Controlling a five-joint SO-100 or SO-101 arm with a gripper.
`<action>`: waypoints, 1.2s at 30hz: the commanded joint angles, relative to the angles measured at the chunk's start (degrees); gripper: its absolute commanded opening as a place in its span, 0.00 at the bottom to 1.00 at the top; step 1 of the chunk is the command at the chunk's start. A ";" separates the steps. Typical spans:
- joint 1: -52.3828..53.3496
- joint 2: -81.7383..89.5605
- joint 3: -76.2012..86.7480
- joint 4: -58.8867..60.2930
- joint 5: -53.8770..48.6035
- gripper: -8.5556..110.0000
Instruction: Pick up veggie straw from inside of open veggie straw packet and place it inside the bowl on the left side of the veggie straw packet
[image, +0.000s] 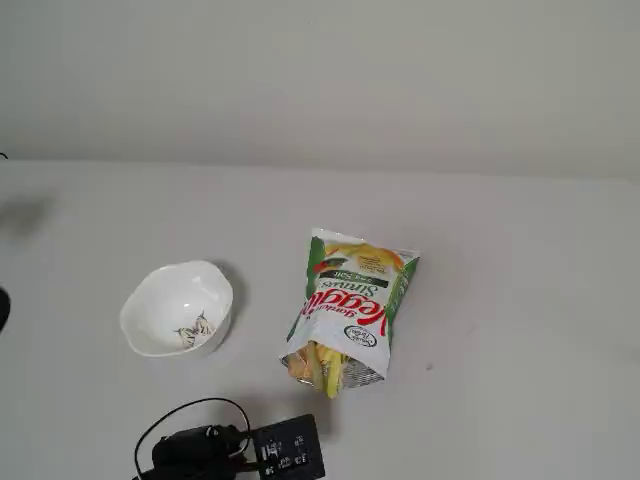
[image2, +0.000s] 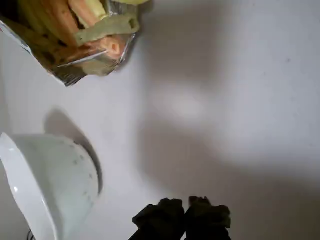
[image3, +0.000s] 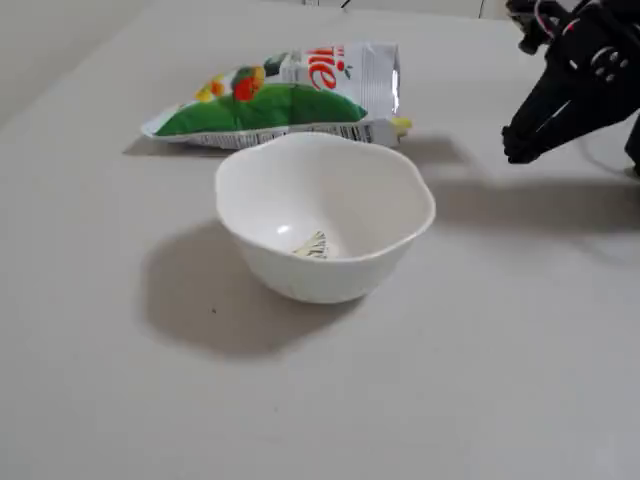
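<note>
While black pincer (image2: 186, 206) sits pressed together, empty, above table (image2: 225, 100), I see pale yellow stick-shaped veggie straw (image: 318, 368) in glossy white-green veggie straw packet (image: 350, 300); wavy-rimmed white ceramic bowl (image3: 325, 215) empty. Nothing done.

You see a plain pale tabletop (image: 520, 260), with a bare off-white wall (image: 320, 70) rising behind its far edge.

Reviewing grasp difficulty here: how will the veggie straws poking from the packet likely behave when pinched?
The veggie straws look thin and puffed, so probably light and brittle under a firm pinch. They lie jumbled in the veggie straw packet, whose mouth looks crinkly, so it may slide when tugged.
</note>
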 joint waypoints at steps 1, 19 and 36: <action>-0.70 0.53 0.00 -1.41 -0.70 0.07; 16.87 -1.23 -1.23 -9.76 -43.86 0.08; 19.69 -49.39 -22.94 -32.34 -59.59 0.12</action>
